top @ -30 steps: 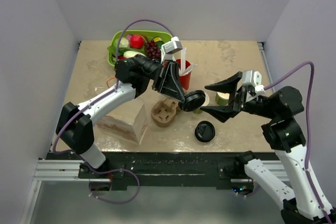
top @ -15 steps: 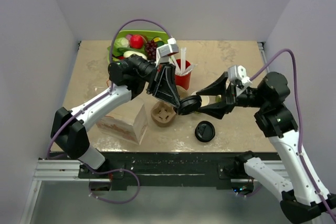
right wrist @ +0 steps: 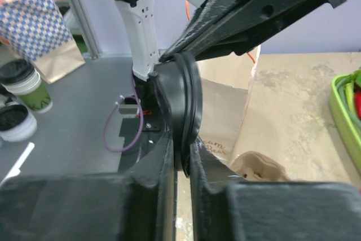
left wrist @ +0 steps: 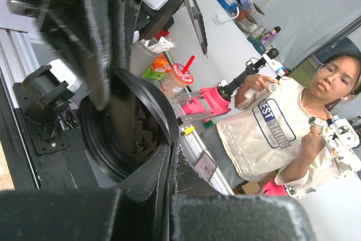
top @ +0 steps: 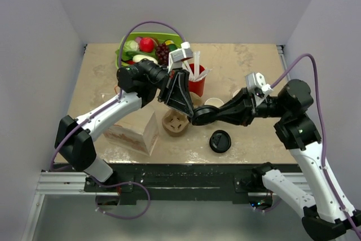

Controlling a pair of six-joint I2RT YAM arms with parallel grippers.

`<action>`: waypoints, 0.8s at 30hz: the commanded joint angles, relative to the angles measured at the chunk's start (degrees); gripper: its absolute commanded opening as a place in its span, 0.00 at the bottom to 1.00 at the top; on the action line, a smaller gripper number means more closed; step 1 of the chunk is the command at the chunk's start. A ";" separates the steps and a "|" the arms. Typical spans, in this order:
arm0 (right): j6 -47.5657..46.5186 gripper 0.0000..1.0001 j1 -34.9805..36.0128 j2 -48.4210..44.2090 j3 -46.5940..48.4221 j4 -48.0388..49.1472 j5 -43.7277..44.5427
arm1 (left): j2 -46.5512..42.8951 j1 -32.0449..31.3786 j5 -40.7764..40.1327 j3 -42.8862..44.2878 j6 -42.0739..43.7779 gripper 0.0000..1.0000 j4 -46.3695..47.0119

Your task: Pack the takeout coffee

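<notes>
Over the beige tabletop [top: 254, 63], left gripper [top: 191, 112] and right gripper [top: 211, 115] were both clamped on one black lid [right wrist: 189, 95]

Round black plastic lid [right wrist: 186, 111]: off the cup, held on edge in the air above the table [top: 254, 60]. Its rim is pinched from opposite sides by the left gripper [top: 193, 112] and right gripper [top: 210, 115].

Small green paper cup [top: 214, 103]: upright on the table just behind the lid, uncovered. Only the white rim and inside show.
</notes>
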 commanded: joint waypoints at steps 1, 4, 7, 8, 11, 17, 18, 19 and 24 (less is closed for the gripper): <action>1.73 0.00 0.19 -3.69 -0.68 1.84 2.91 | 0.50 0.50 2.86 1.84 0.50 0.02 34.46; 2.44 0.00 0.10 -3.70 -0.34 -0.17 4.94 | 2.00 1.47 2.77 3.07 -0.37 0.48 34.46; 2.44 0.00 0.19 -2.56 1.16 -4.21 7.05 | 2.97 2.26 1.98 4.04 -1.60 0.91 34.46; 2.61 0.00 0.10 -1.69 1.60 -5.27 8.36 | 3.31 2.52 1.63 4.39 -1.87 0.99 34.46; 3.31 0.00 0.19 0.42 3.00 -9.67 9.78 | 3.84 4.63 0.49 5.27 -3.80 1.00 34.46; 7.80 0.00 0.10 2.19 3.62 -14.94 15.48 | 2.97 10.87 -4.51 3.87 4.69 0.99 16.62; 8.06 0.00 0.10 2.45 3.54 -15.91 17.06 | 1.40 11.40 -5.40 3.26 15.08 1.00 9.83; 8.24 0.00 0.19 2.63 3.62 -18.27 21.17 | 0.25 11.93 -6.62 2.73 23.36 1.00 0.11; 9.64 0.00 0.10 3.07 3.80 -21.45 30.16 | -6.16 4.93 -55.64 18.63 88.44 1.00 -87.09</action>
